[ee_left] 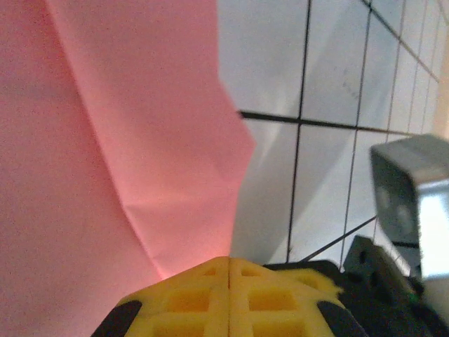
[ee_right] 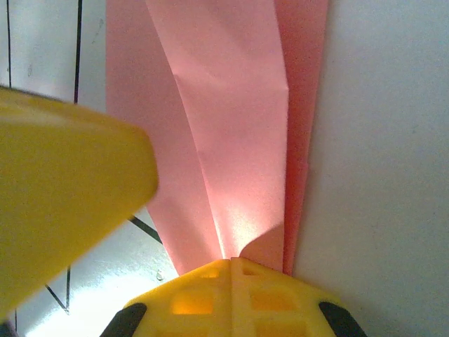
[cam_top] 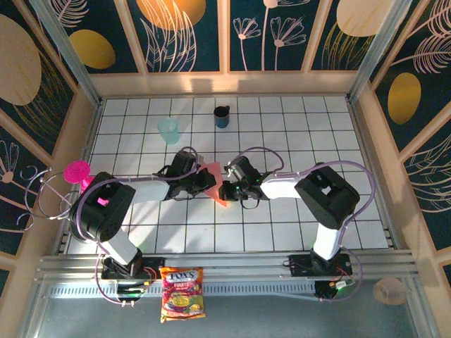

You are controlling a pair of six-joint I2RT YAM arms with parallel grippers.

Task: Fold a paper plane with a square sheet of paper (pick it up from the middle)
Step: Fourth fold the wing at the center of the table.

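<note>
The salmon-pink sheet of paper (cam_top: 215, 184) is folded into a narrow, creased, pointed shape and held just above the tiled table, mid-table. My left gripper (cam_top: 206, 181) comes at it from the left and my right gripper (cam_top: 226, 189) from the right, tips almost meeting. In the left wrist view the yellow pads (ee_left: 210, 298) are pressed together, and the creased paper (ee_left: 126, 140) rises from their seam on the left. Seen from the right wrist, the right gripper (ee_right: 231, 261) is shut on the folded layers (ee_right: 231, 126). The left gripper's yellow finger (ee_right: 63, 196) looms close beside them.
A pale teal cup (cam_top: 168, 130) and a dark mug (cam_top: 222, 116) stand at the back of the table. A magenta goblet (cam_top: 77, 171) sits at the left wall. A snack bag (cam_top: 182, 292) lies on the rail in front. Walls enclose three sides.
</note>
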